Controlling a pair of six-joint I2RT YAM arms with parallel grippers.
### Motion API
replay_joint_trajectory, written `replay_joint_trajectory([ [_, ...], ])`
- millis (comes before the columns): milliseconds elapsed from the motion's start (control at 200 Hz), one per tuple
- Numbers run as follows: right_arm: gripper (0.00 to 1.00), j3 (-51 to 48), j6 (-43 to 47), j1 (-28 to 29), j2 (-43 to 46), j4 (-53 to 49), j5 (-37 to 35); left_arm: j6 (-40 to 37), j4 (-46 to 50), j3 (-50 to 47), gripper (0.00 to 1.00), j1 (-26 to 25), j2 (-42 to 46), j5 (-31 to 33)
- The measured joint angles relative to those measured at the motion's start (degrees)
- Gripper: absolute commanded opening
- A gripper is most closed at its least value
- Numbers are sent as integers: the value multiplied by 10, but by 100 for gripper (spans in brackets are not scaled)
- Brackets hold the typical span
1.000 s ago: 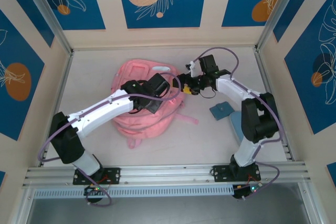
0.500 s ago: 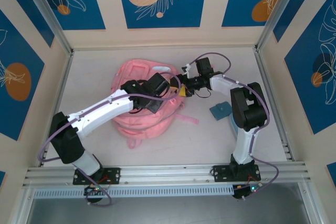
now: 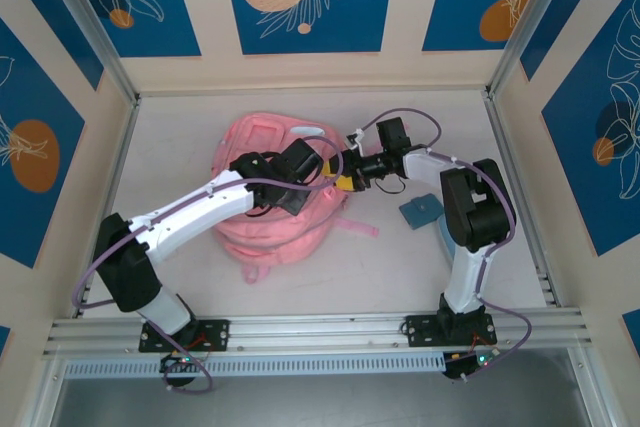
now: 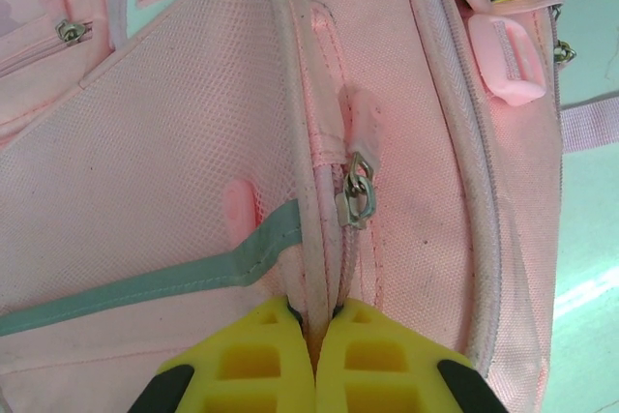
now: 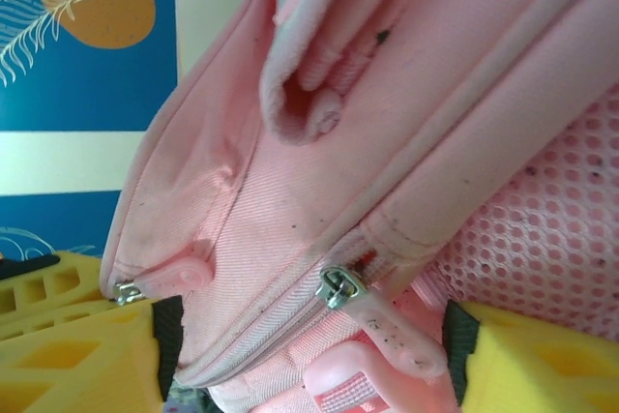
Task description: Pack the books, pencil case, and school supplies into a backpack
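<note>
Our left gripper (image 4: 311,326) is pinching the backpack (image 4: 164,142) seam, and we are risking our right gripper (image 5: 309,347), jaws apart around the zip pull (image 5: 340,287), catching fabric instead.

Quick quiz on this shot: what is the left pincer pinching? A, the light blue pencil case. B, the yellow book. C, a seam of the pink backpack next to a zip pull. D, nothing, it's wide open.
C: in the left wrist view the left pincer is shut on a pink seam of the backpack, just below the metal zip pull.
</note>
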State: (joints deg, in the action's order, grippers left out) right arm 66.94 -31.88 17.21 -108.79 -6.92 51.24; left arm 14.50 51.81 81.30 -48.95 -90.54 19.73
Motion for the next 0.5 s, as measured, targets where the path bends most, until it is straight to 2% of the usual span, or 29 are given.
replay_joint_trajectory([
  [150,55,0,10,0,4,-2,-7,1,0,0,0,1,0,0],
  [345,35,0,23,-1,7,-15,-34,1,-2,0,0,2,0,-3],
  [500,26,0,38,-1,14,-30,-60,1,-2,0,0,3,0,-9],
])
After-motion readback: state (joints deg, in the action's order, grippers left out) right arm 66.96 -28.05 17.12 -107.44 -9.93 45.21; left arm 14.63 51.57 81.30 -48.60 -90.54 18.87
